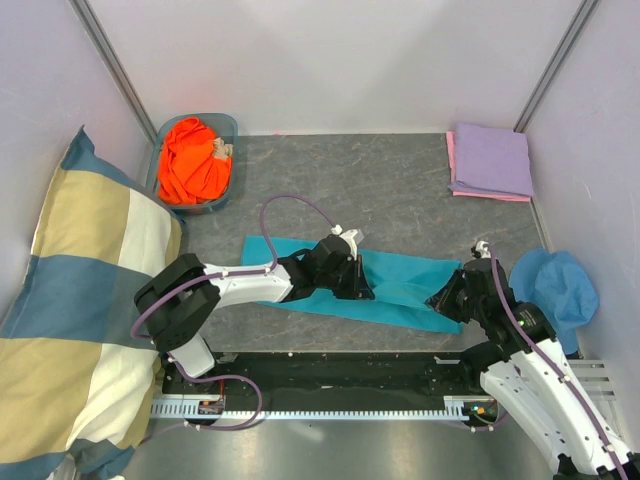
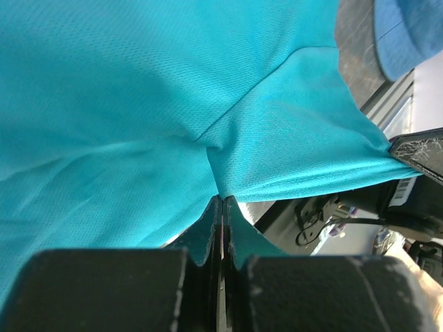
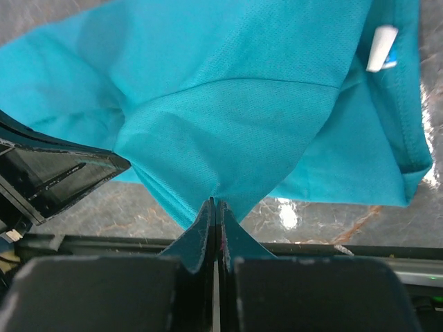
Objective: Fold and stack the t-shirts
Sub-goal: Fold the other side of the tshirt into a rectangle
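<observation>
Left claw (image 2: 221, 205) and right claw (image 3: 214, 206) pinch the teal t-shirt (image 1: 400, 278).

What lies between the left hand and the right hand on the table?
Only a stretch of the teal t-shirt, which the left hand and the right hand both pinch; the top view shows it.

Teal t-shirt (image 1: 410, 280): plain teal, fine mesh weave; white tag (image 3: 381, 48) with blue edge.
Orange t-shirt (image 1: 192, 160): bright orange, plain, in grey-blue basket (image 1: 228, 120).
Lavender t-shirt (image 1: 492, 158): plain.
Pink t-shirt (image 1: 451, 160): only thin pink edge shows.
Bucket hat (image 1: 560, 285): blue.
Pillow (image 1: 70, 300): big checks of yellow, blue, white.
Bench (image 1: 370, 185): grey, mottled like stone.
My left jaws, right jaws: black.
My cables (image 1: 290, 198): purple.
</observation>
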